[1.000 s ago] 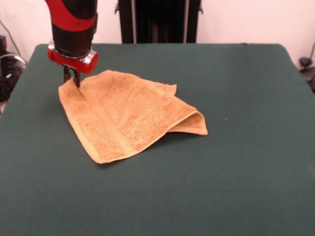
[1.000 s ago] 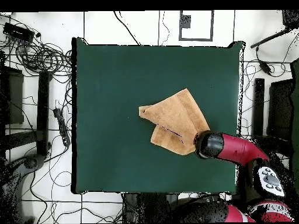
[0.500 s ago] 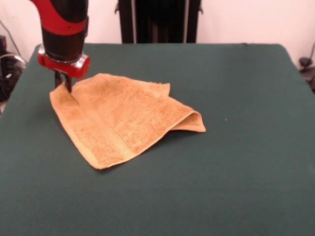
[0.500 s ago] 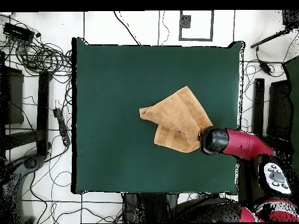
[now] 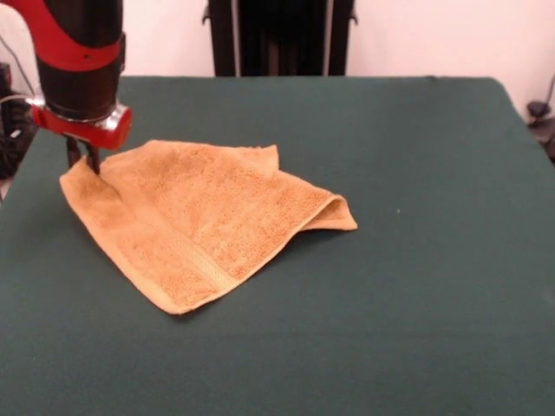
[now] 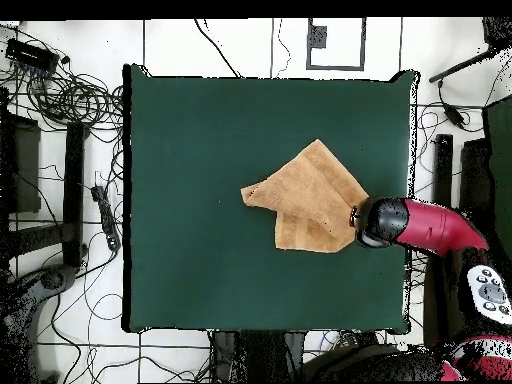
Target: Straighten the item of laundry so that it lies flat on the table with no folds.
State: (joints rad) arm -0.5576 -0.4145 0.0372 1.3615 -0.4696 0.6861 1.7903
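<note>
Spreading wide beneath everything is the large rectangular desk covered in dark green felt-like cloth, its corners rounded. My red and black arm comes next in size, reaching over one side edge of the desk, with a red band round its black wrist. On the desk lies the small orange-tan terry-cloth towel, well inside the desk's edges yet nearer the side where my arm comes in. It is not flat: one part is doubled over, so a rounded fold with two layers shows at the end of the towel farthest from my arm, and a second layer peeks out along one edge in the overhead view. A woven band runs close to the towel's hemmed edge. My claw is closed on the towel's corner nearest my arm, pinching the cloth there just above the desk.
</note>
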